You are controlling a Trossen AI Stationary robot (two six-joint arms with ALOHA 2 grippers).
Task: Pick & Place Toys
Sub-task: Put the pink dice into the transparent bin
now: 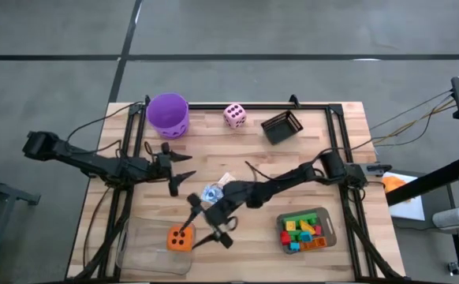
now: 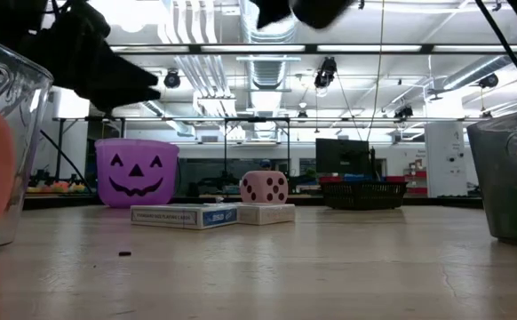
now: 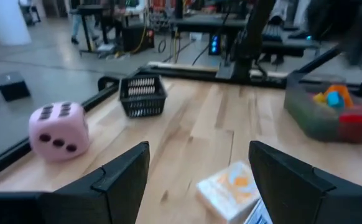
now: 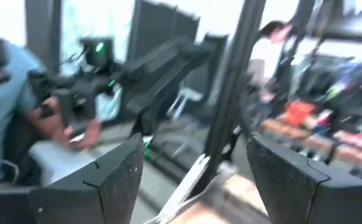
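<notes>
- Right claw (image 1: 207, 221) hangs open well above the level of the orange die (image 1: 179, 238), which sits in the clear bin (image 1: 135, 251).
- Left claw (image 1: 184, 168) waits open over the counter (image 1: 308, 158).
- Pink die (image 1: 234, 115) stands near the purple bucket (image 1: 168, 114); bricks (image 1: 303, 231) fill the grey tray (image 1: 330, 229).

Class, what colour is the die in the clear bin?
Orange, seen best in the high view.

Evenly, brightly lit from overhead; ceiling light strips (image 2: 267, 36) flaring white at twelve o'clock in the low view. Soft, short shadows on the wooden table (image 1: 245, 150). Heavy motion blur throughout the right wrist view. Mild softness in the left wrist view, blurriest on the dark arm at two o'clock.
</notes>
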